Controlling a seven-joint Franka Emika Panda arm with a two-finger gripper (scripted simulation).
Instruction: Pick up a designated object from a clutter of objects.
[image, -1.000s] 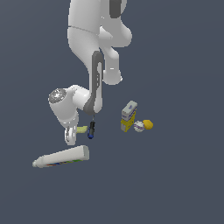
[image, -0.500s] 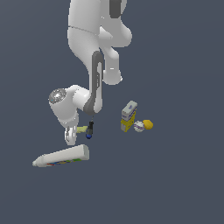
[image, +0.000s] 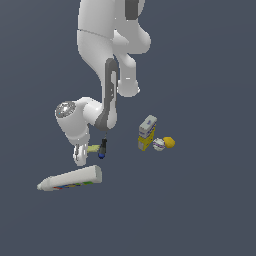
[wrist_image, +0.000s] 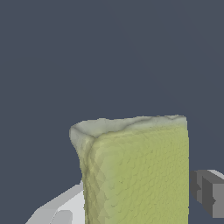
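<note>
A plain dark slate-blue floor (image: 210, 210) is seen throughout, evenly lit, with no walls or furniture shown.

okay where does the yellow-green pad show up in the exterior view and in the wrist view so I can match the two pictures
Exterior view: the yellow-green pad is a small sliver low in the picture, beside the pincer and the screwdriver, above the white bottle.
Wrist view: the pad fills the lower middle, close up, between the pincer's fingers.
Shared landmark: the pincer itself, right at the pad in both.
</note>
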